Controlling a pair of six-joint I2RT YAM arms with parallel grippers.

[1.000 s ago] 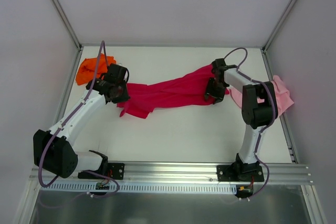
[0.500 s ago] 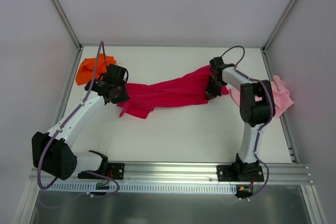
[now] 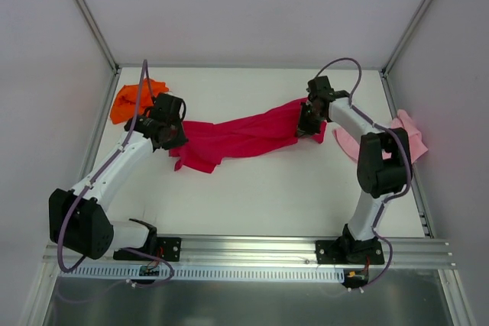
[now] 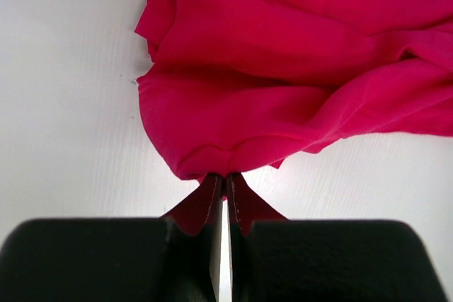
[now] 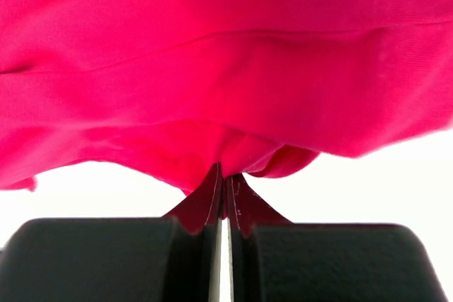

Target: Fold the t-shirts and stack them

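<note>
- Top view: the crimson t-shirt point(image 3: 244, 135) stretches as a rumpled band across mid-frame between the left gripper point(image 3: 172, 141) and the right gripper point(image 3: 307, 127). The orange t-shirt point(image 3: 130, 99) sits upper left, the pink t-shirt point(image 3: 410, 141) at the right edge.
- Left wrist: the jaws are pinched tight on a crimson hem, lower centre.
- Right wrist: the jaws are likewise clamped on cloth. It would be best to lift both ends evenly and draw them apart, so the shirt spreads flat before folding.

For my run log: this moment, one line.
left tool: shut on crimson red cloth t-shirt; right tool: shut on same t-shirt; bright orange cloth t-shirt: left edge; pale pink cloth t-shirt: right edge
</note>
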